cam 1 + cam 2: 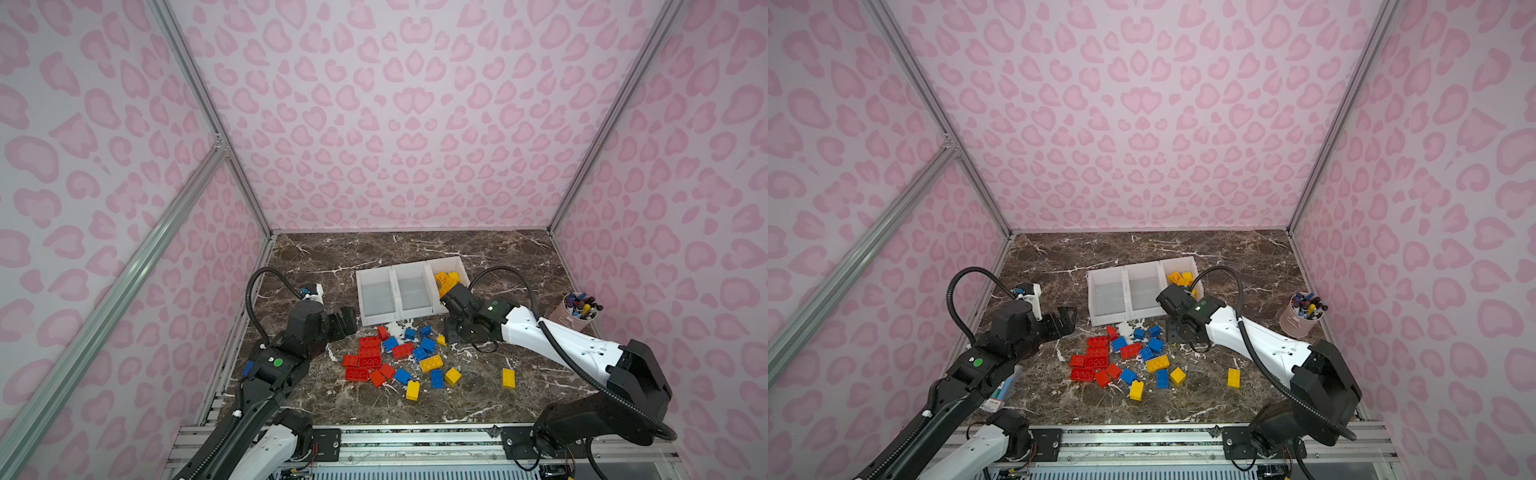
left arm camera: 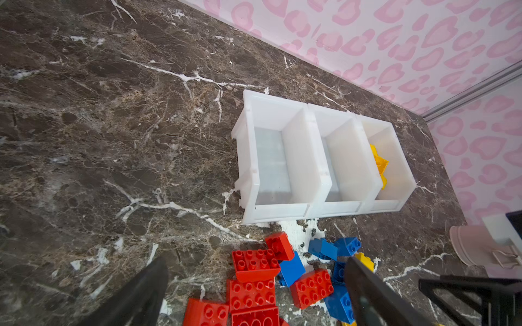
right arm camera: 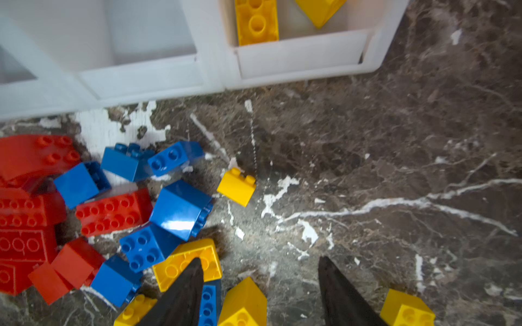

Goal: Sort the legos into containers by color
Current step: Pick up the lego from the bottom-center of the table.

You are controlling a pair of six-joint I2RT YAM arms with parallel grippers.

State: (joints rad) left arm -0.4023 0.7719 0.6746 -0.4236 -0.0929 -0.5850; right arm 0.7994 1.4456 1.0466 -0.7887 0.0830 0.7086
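The left gripper [image 1: 347, 322] is hovering over the table [image 1: 332, 257], left of the bins, with its jaws standing wide apart and nothing between them. In the left wrist view its fingers [image 2: 141, 296] are framing the red end of the pile.

The three bins are sitting joined in a row. The left bin [image 1: 378, 297] and the middle bin [image 1: 415, 293] are showing bare floors, while the right bin [image 1: 446, 265] is holding several yellow bricks [image 1: 446, 280].

In front of the bins the loose legos [image 1: 395, 357] are lying in a pile on the table. The reds [image 1: 368, 357] are bunching at the left, the blues [image 1: 424, 347] are in the middle, and the yellows [image 1: 432, 363] are toward the right and the near side. A small yellow brick [image 3: 236, 186] is lying just right of the blues.

The right gripper [image 3: 260, 261] is hanging by the front corner of the right bin, with its jaws apart and gripping nothing. Its fingers [image 3: 180, 299] are hanging over the pile's right fringe, with bare table showing between them.

Further right, a lone yellow brick [image 1: 508, 378] is lying well apart from the pile. A cup of pens [image 1: 575, 311] is standing by the right wall.
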